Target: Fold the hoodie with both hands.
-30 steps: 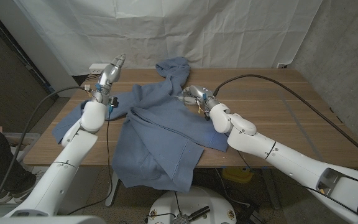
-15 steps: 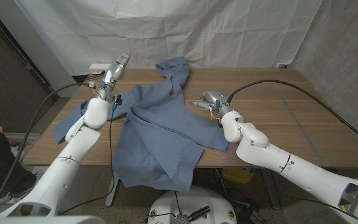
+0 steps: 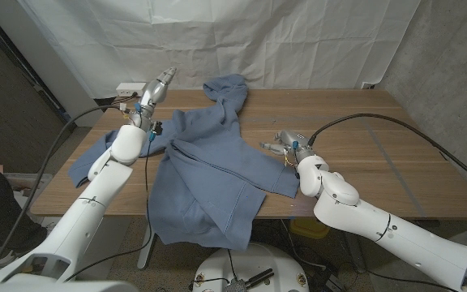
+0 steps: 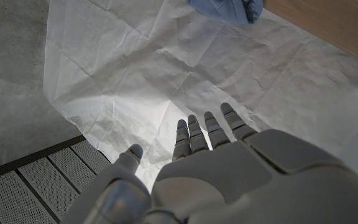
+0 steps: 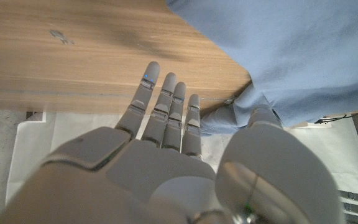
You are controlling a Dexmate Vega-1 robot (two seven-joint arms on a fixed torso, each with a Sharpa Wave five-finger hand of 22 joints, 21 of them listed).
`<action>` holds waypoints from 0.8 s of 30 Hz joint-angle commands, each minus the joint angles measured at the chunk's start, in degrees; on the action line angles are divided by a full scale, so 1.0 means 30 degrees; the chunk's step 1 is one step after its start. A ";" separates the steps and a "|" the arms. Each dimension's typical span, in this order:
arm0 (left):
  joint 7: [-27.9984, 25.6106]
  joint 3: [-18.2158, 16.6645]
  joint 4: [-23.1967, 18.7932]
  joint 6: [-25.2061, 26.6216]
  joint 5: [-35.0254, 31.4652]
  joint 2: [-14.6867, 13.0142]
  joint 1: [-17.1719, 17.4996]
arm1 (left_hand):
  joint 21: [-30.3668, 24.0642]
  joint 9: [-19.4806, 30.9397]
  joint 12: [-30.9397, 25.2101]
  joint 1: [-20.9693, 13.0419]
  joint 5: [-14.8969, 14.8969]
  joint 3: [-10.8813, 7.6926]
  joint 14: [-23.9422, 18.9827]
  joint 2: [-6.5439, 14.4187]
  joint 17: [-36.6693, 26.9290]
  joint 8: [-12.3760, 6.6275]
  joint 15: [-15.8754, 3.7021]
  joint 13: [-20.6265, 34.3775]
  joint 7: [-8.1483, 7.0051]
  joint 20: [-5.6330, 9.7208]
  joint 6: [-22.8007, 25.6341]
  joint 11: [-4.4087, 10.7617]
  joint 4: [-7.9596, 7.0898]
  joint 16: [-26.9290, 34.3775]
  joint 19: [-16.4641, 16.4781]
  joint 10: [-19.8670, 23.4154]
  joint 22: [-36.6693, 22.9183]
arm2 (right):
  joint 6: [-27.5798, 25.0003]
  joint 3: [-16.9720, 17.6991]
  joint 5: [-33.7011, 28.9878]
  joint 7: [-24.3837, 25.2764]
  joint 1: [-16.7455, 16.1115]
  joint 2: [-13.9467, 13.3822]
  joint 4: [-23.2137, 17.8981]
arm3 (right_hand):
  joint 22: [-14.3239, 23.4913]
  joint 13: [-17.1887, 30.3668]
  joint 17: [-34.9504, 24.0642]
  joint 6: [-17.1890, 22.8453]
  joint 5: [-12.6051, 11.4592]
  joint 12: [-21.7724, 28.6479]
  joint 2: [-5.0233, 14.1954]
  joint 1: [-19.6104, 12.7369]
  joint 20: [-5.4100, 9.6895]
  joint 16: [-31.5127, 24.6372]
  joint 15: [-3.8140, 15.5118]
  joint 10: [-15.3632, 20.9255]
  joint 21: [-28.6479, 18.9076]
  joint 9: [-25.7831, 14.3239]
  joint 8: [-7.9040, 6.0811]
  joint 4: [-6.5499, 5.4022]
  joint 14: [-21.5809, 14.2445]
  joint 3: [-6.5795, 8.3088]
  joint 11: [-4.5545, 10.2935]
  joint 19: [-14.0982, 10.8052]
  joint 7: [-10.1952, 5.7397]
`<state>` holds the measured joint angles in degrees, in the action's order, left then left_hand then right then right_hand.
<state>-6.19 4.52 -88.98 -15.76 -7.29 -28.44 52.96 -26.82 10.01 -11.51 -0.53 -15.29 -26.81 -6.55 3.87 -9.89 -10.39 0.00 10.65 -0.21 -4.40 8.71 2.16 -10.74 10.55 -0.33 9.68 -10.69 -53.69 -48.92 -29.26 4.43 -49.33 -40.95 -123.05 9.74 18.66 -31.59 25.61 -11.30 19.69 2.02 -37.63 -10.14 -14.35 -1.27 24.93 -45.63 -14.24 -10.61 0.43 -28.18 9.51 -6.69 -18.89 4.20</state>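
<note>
White sheeting backs a wooden table where a blue hoodie lies spread, its hem hanging over the front edge. Left hand raised, right hand beside the hoodie, both open-fingered, holding nothing.

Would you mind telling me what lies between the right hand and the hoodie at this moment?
In the head view only bare table lies between the right hand and the hoodie; nothing sits in that short stretch.

Blue hoodie — rumpled, part-folded, hem overhanging table's near edge
</note>
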 commanded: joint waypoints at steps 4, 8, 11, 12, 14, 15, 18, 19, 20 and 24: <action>0.0392 0.0347 0.0312 -0.0200 0.0367 -0.0206 -0.0389 | -0.0001 0.0065 -0.0019 -0.0007 -0.0164 -0.0175 -0.0163 0.1896 -0.0024 -0.0073 0.0004 0.0017 0.0055 -0.0116 0.0093 0.0045 0.0051 0.0025 0.0099 0.0037 -0.0057 | -0.5063 -0.1879 -0.1201 -0.1128 0.0034 -0.0755 -0.1634 | 0.0074 0.0230 -0.0320 -0.0997 -0.0296 -0.0413 -0.0136 -0.0522 0.0322 0.0108 0.0225 -0.1598 0.0640 -0.0155 -0.0024 0.0733 0.0947 0.0199 0.0108 0.0569 0.0021; 0.0435 0.0433 0.0349 -0.0282 0.0350 -0.0247 -0.0473 | 0.0005 0.0065 -0.0017 -0.0007 -0.0165 -0.0177 -0.0161 0.1897 -0.0024 -0.0074 -0.0004 0.0017 0.0074 -0.0120 0.0093 0.0054 0.0051 0.0022 0.0102 0.0033 -0.0057 | -0.6394 -0.2512 -0.1357 -0.1483 0.0314 -0.0974 -0.1944 | 0.0084 0.0350 -0.0514 -0.1348 -0.0385 -0.0472 -0.0138 -0.0686 0.0481 0.0086 0.0263 -0.2078 0.0908 -0.0221 -0.0071 0.0945 0.1357 0.0212 0.0045 0.0789 0.0093; 0.0411 0.0479 0.0373 -0.0346 0.0332 -0.0242 -0.0524 | 0.0013 0.0065 -0.0019 -0.0008 -0.0166 -0.0180 -0.0164 0.1898 -0.0025 -0.0076 -0.0024 0.0017 0.0067 -0.0108 0.0099 0.0045 0.0052 0.0022 0.0101 0.0037 -0.0058 | -0.7126 -0.2831 -0.1456 -0.1429 0.0369 -0.1226 -0.2282 | 0.0088 0.0403 -0.0600 -0.1486 -0.0420 -0.0493 -0.0160 -0.0696 0.0507 0.0061 0.0244 -0.2276 0.1033 -0.0249 -0.0090 0.1004 0.1500 0.0186 0.0037 0.0911 0.0126; 0.0426 0.0495 0.0377 -0.0364 0.0332 -0.0252 -0.0539 | 0.0013 0.0065 -0.0020 -0.0008 -0.0166 -0.0180 -0.0166 0.1898 -0.0025 -0.0077 -0.0020 0.0017 0.0063 -0.0107 0.0101 0.0038 0.0052 0.0023 0.0102 0.0038 -0.0058 | -0.7531 -0.3268 -0.1668 -0.1479 0.0631 -0.1291 -0.2294 | 0.0089 0.0416 -0.0617 -0.1505 -0.0425 -0.0500 -0.0190 -0.0683 0.0522 0.0051 0.0238 -0.2327 0.1067 -0.0255 -0.0099 0.1016 0.1518 0.0165 0.0034 0.0952 0.0128; 0.0414 0.0526 0.0363 -0.0374 0.0302 -0.0259 -0.0558 | 0.0019 0.0065 -0.0020 -0.0008 -0.0167 -0.0181 -0.0165 0.1899 -0.0024 -0.0076 -0.0011 0.0017 0.0069 -0.0092 0.0100 0.0040 0.0052 0.0022 0.0099 0.0039 -0.0058 | -0.7784 -0.3285 -0.1501 -0.1469 0.0603 -0.1372 -0.2468 | 0.0091 0.0449 -0.0665 -0.1474 -0.0445 -0.0469 -0.0201 -0.0656 0.0582 0.0016 0.0224 -0.2334 0.1146 -0.0270 -0.0147 0.1026 0.1541 0.0140 0.0052 0.1055 0.0095; 0.0427 0.0539 0.0358 -0.0388 0.0305 -0.0266 -0.0565 | 0.0020 0.0065 -0.0025 -0.0008 -0.0168 -0.0182 -0.0162 0.1900 -0.0024 -0.0078 -0.0008 0.0017 0.0070 -0.0098 0.0105 0.0049 0.0051 0.0020 0.0104 0.0053 -0.0058 | -0.7932 -0.3635 -0.1572 -0.1574 0.0845 -0.1515 -0.2512 | 0.0094 0.0476 -0.0703 -0.1405 -0.0465 -0.0436 -0.0194 -0.0659 0.0568 -0.0030 0.0264 -0.2321 0.1173 -0.0282 -0.0199 0.1042 0.1512 0.0135 0.0078 0.1048 0.0041; 0.0402 0.0543 0.0268 -0.0359 0.0287 -0.0275 -0.0530 | 0.0037 0.0066 -0.0025 -0.0009 -0.0169 -0.0187 -0.0164 0.1904 -0.0024 -0.0076 -0.0011 0.0017 0.0079 -0.0059 0.0100 0.0049 0.0051 0.0019 0.0088 0.0051 -0.0058 | -0.8531 -0.4134 -0.1423 -0.1822 0.1210 -0.1655 -0.2721 | 0.0098 0.0557 -0.0805 -0.1275 -0.0526 -0.0373 -0.0231 -0.0706 0.0628 -0.0144 0.0326 -0.2346 0.1317 -0.0313 -0.0307 0.1124 0.1477 0.0112 0.0114 0.1210 -0.0030; 0.0399 0.0534 0.0220 -0.0339 0.0291 -0.0282 -0.0505 | 0.0039 0.0066 -0.0022 -0.0009 -0.0170 -0.0188 -0.0167 0.1905 -0.0024 -0.0077 -0.0018 0.0017 0.0079 -0.0058 0.0102 0.0040 0.0050 0.0020 0.0087 0.0046 -0.0058 | -0.8645 -0.4252 -0.1432 -0.1718 0.1227 -0.1671 -0.2751 | 0.0100 0.0585 -0.0839 -0.1146 -0.0549 -0.0358 -0.0248 -0.0718 0.0623 -0.0167 0.0366 -0.2370 0.1352 -0.0325 -0.0376 0.1150 0.1506 0.0100 0.0130 0.1228 -0.0072; 0.0364 0.0520 0.0161 -0.0315 0.0270 -0.0284 -0.0471 | 0.0040 0.0066 -0.0020 -0.0009 -0.0170 -0.0189 -0.0172 0.1906 -0.0024 -0.0078 -0.0019 0.0017 0.0073 -0.0054 0.0104 0.0050 0.0050 0.0021 0.0088 0.0040 -0.0058 | -0.8695 -0.4274 -0.1405 -0.1581 0.1203 -0.1663 -0.2763 | 0.0103 0.0621 -0.0884 -0.1020 -0.0579 -0.0336 -0.0262 -0.0744 0.0631 -0.0201 0.0351 -0.2391 0.1388 -0.0340 -0.0445 0.1187 0.1533 0.0091 0.0122 0.1233 -0.0138; 0.0295 0.0465 -0.0062 -0.0234 0.0215 -0.0319 -0.0345 | 0.0048 0.0066 -0.0018 -0.0009 -0.0172 -0.0194 -0.0168 0.1913 -0.0024 -0.0077 -0.0029 0.0017 0.0053 -0.0037 0.0100 0.0031 0.0048 0.0018 0.0093 0.0034 -0.0059 | -0.8765 -0.4754 -0.2640 -0.2359 0.1205 -0.1503 -0.2657 | 0.0115 0.0774 -0.1084 -0.0447 -0.0723 -0.0264 -0.0309 -0.0906 0.0650 -0.0419 0.0328 -0.2500 0.1566 -0.0408 -0.0743 0.1362 0.1508 0.0074 0.0155 0.1319 -0.0346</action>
<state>-5.03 5.91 -88.06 -16.69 -6.38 -29.17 51.55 -26.82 10.02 -11.51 -0.53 -15.29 -27.05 -6.55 3.87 -9.89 -10.39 0.00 10.65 -0.21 -4.62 8.71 2.16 -10.51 10.55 -0.11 9.68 -10.81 -75.18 -58.93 -33.42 -0.11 -47.01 -44.89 -129.94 9.91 20.61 -34.37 23.10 -12.76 18.45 1.39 -39.49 -8.36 -15.06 -0.42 17.81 -41.32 -15.23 -12.11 3.97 -23.84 9.74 -6.44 -15.27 3.39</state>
